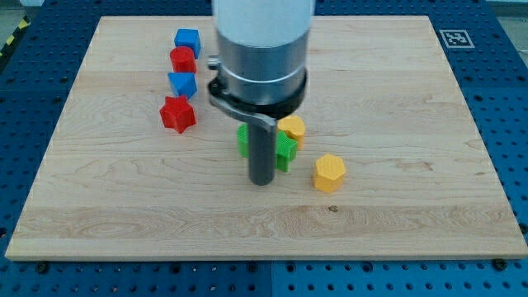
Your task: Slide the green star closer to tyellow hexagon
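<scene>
Dark upright rod, my tip beside green star

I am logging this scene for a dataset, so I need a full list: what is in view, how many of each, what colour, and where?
Board: one, pale wood, fills most of the view.
Blue blocks: two, one at the view's top left, one lower in the same column; shapes unclear.
Red blocks: two, one between the blue ones, one star-like below them.
Green blocks: two, near the centre, one left of the rod, one right of it, both partly hidden.
Yellow blocks: two, a hexagon right of centre, another above the green ones, partly hidden.
Marker tag: one, black and white, board's top right corner.
Base: blue, perforated, around the board.
My tip: one, dark rod, between the green blocks, left of the yellow hexagon.
</scene>
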Robot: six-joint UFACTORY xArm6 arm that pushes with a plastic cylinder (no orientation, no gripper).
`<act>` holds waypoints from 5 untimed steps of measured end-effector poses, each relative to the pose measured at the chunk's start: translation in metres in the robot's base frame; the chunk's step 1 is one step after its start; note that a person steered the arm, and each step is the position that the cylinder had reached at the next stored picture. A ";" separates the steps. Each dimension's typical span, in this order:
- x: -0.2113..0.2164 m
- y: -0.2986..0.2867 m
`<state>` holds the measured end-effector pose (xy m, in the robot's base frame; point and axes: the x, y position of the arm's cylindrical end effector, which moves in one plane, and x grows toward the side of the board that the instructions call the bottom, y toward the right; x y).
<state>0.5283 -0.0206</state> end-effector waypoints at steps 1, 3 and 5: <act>-0.005 -0.023; -0.025 0.026; -0.024 0.074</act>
<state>0.5040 0.0539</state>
